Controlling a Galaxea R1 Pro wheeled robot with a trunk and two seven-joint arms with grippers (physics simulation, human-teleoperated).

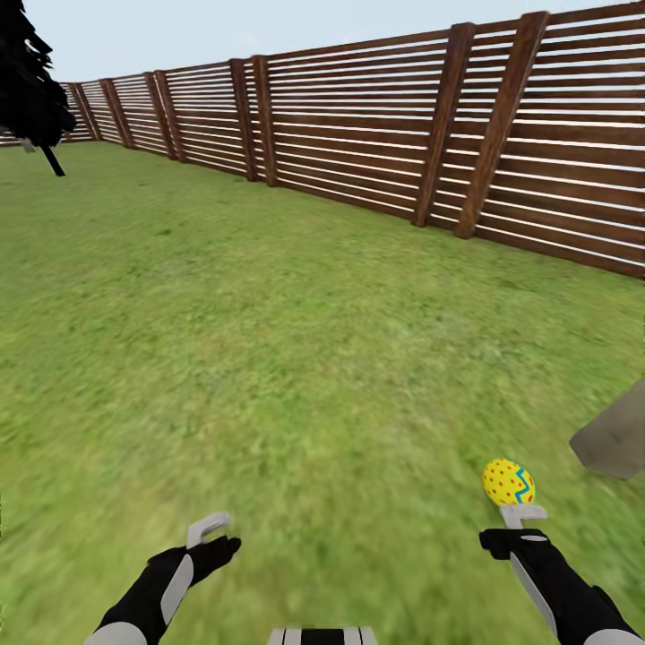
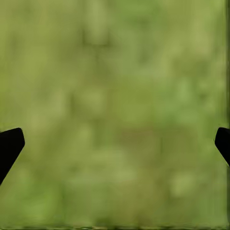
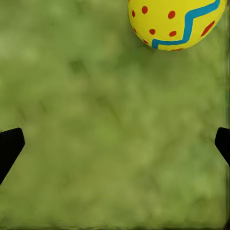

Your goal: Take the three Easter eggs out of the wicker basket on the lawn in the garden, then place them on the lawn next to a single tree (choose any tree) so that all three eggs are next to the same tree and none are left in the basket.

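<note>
One Easter egg (image 1: 508, 482), yellow with a blue zigzag and red dots, lies on the lawn (image 1: 296, 358) just beyond my right gripper (image 1: 524, 512). In the right wrist view the egg (image 3: 175, 21) sits off to one side, outside the gap of the open gripper (image 3: 115, 139), whose black fingertips (image 3: 9, 143) stand wide apart over bare grass. My left gripper (image 1: 210, 528) is open too, and in its wrist view (image 2: 115, 139) only blurred grass lies between the fingertips (image 2: 9, 143). A pale grey-tan piece of the tree trunk (image 1: 616, 439) cuts in at the right edge, close to the egg. The wicker basket is out of view.
A dark brown slatted fence (image 1: 403, 134) runs along the far side of the garden from left to right. A black tree (image 1: 31, 85) stands at the far left. Open grass stretches ahead between me and the fence.
</note>
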